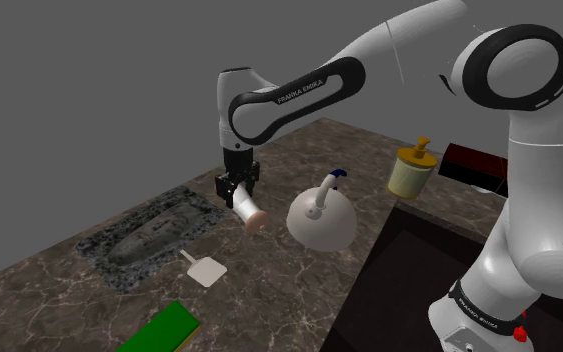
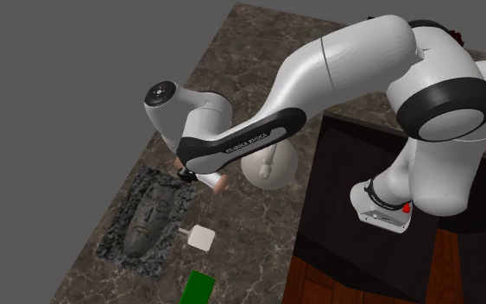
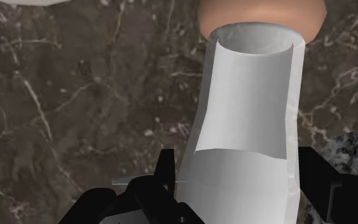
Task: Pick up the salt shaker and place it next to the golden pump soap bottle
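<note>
Kettle (image 1: 321, 218) sits between shaker (image 1: 250, 210) and soap bottle (image 1: 410, 172).

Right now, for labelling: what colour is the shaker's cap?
Shaker cap: pinkish tan; wrist view.

white salt shaker (image 3: 247, 108) with peach end, brown pale-veined counter (image 3: 75, 95), yellow soap bottle (image 1: 410, 172).

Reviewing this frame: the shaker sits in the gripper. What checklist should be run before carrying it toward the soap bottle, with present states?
1. Grip: gripper shut on the salt shaker: ok.
2. Shaker upright: not ok, it hangs tilted.
3. Shaker clear of the counter: cannot tell.
4. Straight path to the soap bottle: not ok, the kettle stands between.
5. Bare counter beside the bottle: ok.
</note>
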